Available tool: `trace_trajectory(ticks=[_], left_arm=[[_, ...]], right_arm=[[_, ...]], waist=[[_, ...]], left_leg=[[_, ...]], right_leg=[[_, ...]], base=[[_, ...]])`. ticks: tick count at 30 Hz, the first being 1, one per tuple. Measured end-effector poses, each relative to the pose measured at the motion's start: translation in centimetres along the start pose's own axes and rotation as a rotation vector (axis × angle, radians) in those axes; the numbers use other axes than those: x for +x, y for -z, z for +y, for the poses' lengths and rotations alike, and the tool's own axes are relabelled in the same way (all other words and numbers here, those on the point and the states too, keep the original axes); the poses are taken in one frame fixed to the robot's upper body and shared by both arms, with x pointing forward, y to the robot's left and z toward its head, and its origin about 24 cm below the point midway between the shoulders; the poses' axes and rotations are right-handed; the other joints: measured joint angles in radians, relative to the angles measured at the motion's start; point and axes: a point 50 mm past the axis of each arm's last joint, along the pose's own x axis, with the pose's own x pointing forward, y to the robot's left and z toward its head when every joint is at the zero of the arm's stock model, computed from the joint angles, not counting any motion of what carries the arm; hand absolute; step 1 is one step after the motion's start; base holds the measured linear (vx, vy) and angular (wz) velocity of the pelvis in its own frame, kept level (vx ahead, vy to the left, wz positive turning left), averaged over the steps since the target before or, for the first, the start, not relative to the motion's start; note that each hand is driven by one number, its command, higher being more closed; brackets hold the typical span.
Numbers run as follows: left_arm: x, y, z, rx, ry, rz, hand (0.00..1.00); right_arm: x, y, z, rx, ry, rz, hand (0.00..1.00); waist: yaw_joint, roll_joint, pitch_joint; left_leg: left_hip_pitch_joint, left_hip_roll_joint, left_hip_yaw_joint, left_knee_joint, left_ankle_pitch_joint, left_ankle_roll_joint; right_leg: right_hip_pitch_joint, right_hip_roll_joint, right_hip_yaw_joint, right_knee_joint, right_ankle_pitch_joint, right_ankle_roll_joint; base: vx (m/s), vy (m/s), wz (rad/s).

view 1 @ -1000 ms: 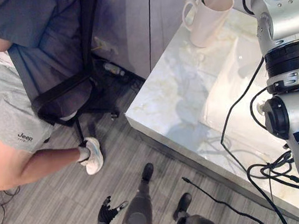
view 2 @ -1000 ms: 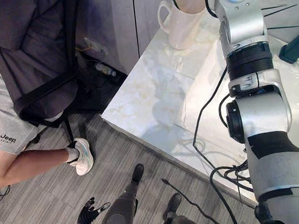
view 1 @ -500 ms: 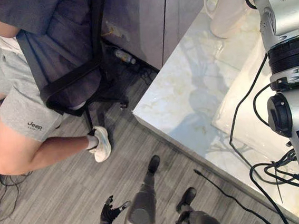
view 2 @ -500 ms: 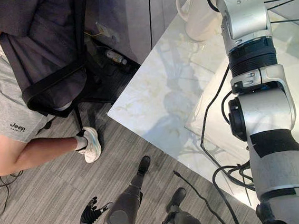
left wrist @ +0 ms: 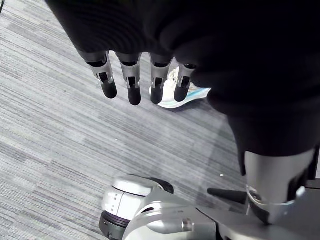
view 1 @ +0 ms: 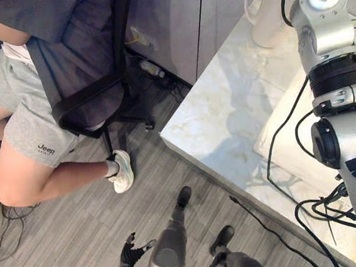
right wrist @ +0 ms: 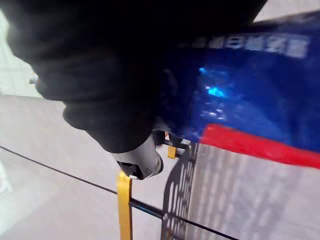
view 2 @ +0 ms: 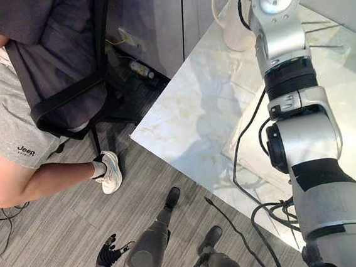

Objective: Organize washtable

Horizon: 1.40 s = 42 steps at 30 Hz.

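Observation:
The marble washtable (view 1: 227,116) runs along the right. A white mug (view 1: 262,15) with a handle stands at its far end. My right arm reaches over the table past the mug. In the right wrist view, my right hand (right wrist: 100,75) is close against a blue package with a red band (right wrist: 250,90), above a black wire rack (right wrist: 177,200) with a yellow piece (right wrist: 123,205). I cannot tell whether the package is held. My left hand (left wrist: 130,80) hangs low over the floor, open and empty, also seen at the bottom as my left hand (view 1: 130,255).
A white rectangular pad (view 1: 286,142) lies on the table by my right arm. A person (view 1: 32,122) sits on a black chair (view 1: 89,98) at the left, one shoe (view 1: 122,172) on the grey floor near the table's corner.
The whole picture has shifted, so the camera moved. My right arm has swung slightly toward the mug. The left hand hangs as before.

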Motion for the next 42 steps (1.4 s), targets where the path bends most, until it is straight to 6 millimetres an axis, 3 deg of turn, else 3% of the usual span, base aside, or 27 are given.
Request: trace_trajectory(ticks=[13,18,20,26,29,32,34,35,36,37,39,40,42], left_arm=[[0.0,0.1,0.1,0.002,-0.016,0.012,0.0],[0.0,0.4,0.3,0.006,-0.018,0.024,0.0],[-0.1,0.7,0.4,0.01,-0.017,0.038,0.0],[-0.4,1.7,1.2,-0.004,-0.033,0.08,0.0],[-0.8,2.6,1.5,-0.015,-0.047,0.106,0.0],[-1.3,3.6,1.6,-0.016,-0.055,0.138,0.0],[-1.6,4.2,1.5,-0.011,-0.052,0.16,0.0],[-1.7,4.4,1.5,-0.018,-0.054,0.166,0.0],[-1.8,4.6,1.5,-0.037,-0.065,0.176,0.0],[-1.9,4.7,1.5,-0.045,-0.07,0.181,0.0],[-2.2,5.3,1.6,-0.061,-0.081,0.204,0.0],[-2.3,5.5,1.6,-0.07,-0.086,0.212,0.0],[-2.6,6.0,1.5,-0.094,-0.098,0.233,0.0]], right_arm=[[-2.0,2.5,-0.7,0.003,0.003,0.062,0.0],[-1.8,-2.2,-0.6,0.059,-0.059,-0.148,0.0],[-2.4,-2.8,-1.7,0.034,-0.07,-0.217,0.0],[-3.4,-4.8,-3.8,-0.027,-0.101,-0.368,0.0],[-4.3,-6.1,-6.1,-0.07,-0.093,-0.461,0.0],[-5.3,-7.8,-10.1,-0.157,-0.028,-0.579,0.0],[-6.0,-8.6,-14.6,-0.256,0.087,-0.626,0.0],[-6.2,-8.6,-15.8,-0.291,0.126,-0.628,0.0],[-6.7,-8.5,-18.6,-0.36,0.207,-0.613,0.0],[-7.1,-8.3,-19.9,-0.392,0.245,-0.596,0.0],[-9.3,-6.9,-25.2,-0.533,0.384,-0.477,0.0],[-10.1,-6.3,-26.5,-0.563,0.412,-0.431,0.0],[-13.7,-3.6,-30.6,-0.659,0.503,-0.218,0.0]], waist=[[-0.014,-0.003,-0.002],[-0.058,-0.012,-0.011],[-0.062,-0.032,-0.04],[-0.113,-0.07,-0.089],[-0.132,-0.083,-0.13],[-0.162,-0.093,-0.171],[-0.184,-0.096,-0.201],[-0.193,-0.096,-0.21],[-0.208,-0.097,-0.225],[-0.218,-0.097,-0.231],[-0.247,-0.097,-0.243],[-0.256,-0.096,-0.248],[-0.289,-0.088,-0.266]], left_leg=[[0.048,0.0,0.0,-0.001,0.0,0.0],[0.07,0.0,0.006,-0.001,0.0,0.0],[0.071,0.002,0.013,-0.001,0.0,0.0],[0.109,0.011,0.057,-0.003,-0.002,0.001],[0.129,0.023,0.098,-0.008,-0.009,0.002],[0.142,0.027,0.119,-0.009,-0.011,0.003],[0.155,0.028,0.138,-0.009,-0.015,0.006],[0.155,0.028,0.14,-0.009,-0.015,0.006],[0.156,0.028,0.147,-0.009,-0.016,0.007],[0.156,0.028,0.15,-0.009,-0.016,0.007],[0.166,0.028,0.168,-0.009,-0.017,0.009],[0.168,0.028,0.174,-0.009,-0.018,0.01],[0.175,0.028,0.193,-0.009,-0.021,0.011]], right_leg=[[0.048,-0.001,0.0,0.004,-0.001,0.0],[0.067,-0.001,0.003,0.003,-0.001,0.0],[0.067,-0.001,0.007,0.001,-0.001,0.0],[0.085,-0.001,0.051,0.002,-0.001,0.0],[0.084,-0.001,0.09,0.004,0.002,-0.003],[0.083,-0.001,0.111,0.006,0.003,-0.004],[0.079,-0.004,0.132,0.011,0.003,-0.004],[0.077,-0.005,0.136,0.013,0.003,-0.004],[0.072,-0.007,0.143,0.015,0.003,-0.003],[0.07,-0.007,0.145,0.015,0.004,-0.002],[0.07,-0.011,0.165,0.017,0.006,0.001],[0.068,-0.011,0.17,0.017,0.007,0.002],[0.065,-0.015,0.191,0.018,0.007,0.006]], base=[[-0.02,0.024,0.0],[0.0,0.0,0.0],[-0.01,0.017,-0.06],[-0.05,0.02,-0.22],[-0.08,0.015,-0.39],[-0.04,0.007,-0.2],[-0.04,0.014,-0.22],[-0.01,0.015,-0.21],[0.0,0.012,-0.13],[-0.01,0.015,-0.17],[-0.01,0.014,-0.22],[-0.01,0.014,-0.26],[-0.01,0.016,-0.26]])
